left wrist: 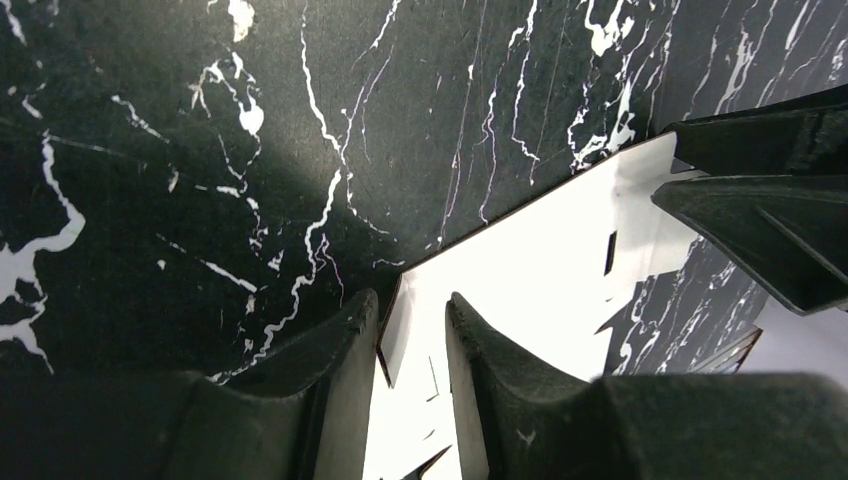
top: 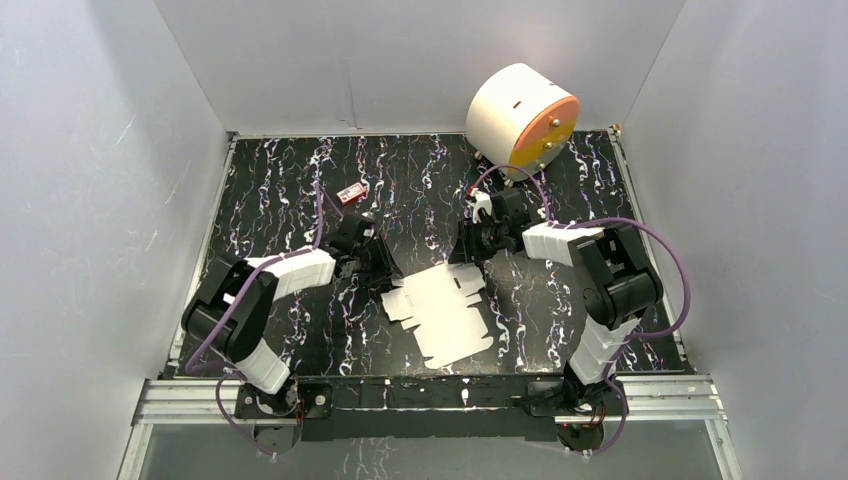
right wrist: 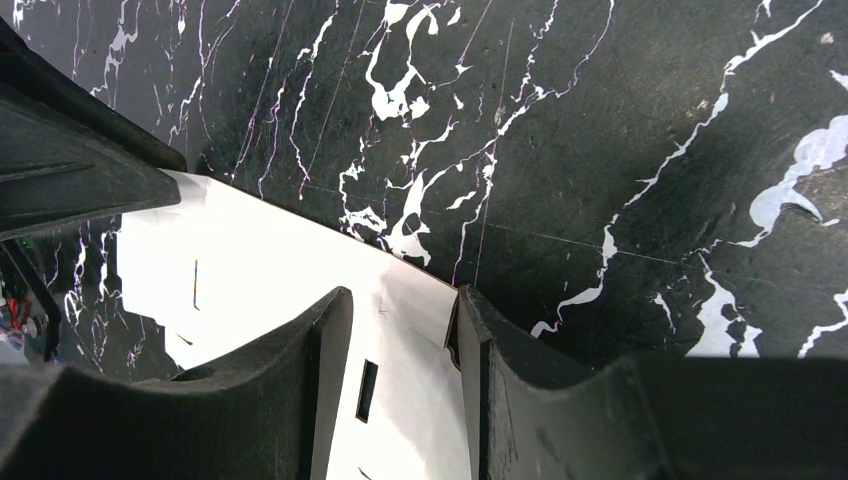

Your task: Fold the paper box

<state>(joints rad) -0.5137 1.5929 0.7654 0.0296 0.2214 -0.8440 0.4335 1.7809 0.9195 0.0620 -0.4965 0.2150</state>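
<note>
Left pincer (left wrist: 410,305): jaws parted, clamping nothing. The two dark fingers straddle the far left corner of the white sheet, and cardboard shows in the gap between them.
Right pincer (right wrist: 405,300): jaws parted, a little wider than the left pair. The fingers stand over the far right edge of the sheet, and a small rectangular slot is visible in the gap.
Contact: whether either set of fingertips presses on the cardboard cannot be told from these views.
Paper box (top: 445,310): a flat, unfolded die-cut sheet of white card with tabs and narrow slots. It lies on the middle of the counter, its far corners at the two pincers and its near edge towards the arm bases.
Arms: both reach inward from the near edge, left from the left and right from the right. Their wrists are lowered close to the surface.
Cables (top: 660,250): purple, looping along each arm.
Counter (top: 280,210): black, with white marble-like veining.
Cylinder (top: 520,118): large and white with an orange face, lying on its side at the far right, well apart from the sheet.
Red item (top: 350,193): tiny, on the far left part of the counter, near the left arm's cable.
Walls (top: 100,200): plain white panels enclosing the left, far and right sides.
</note>
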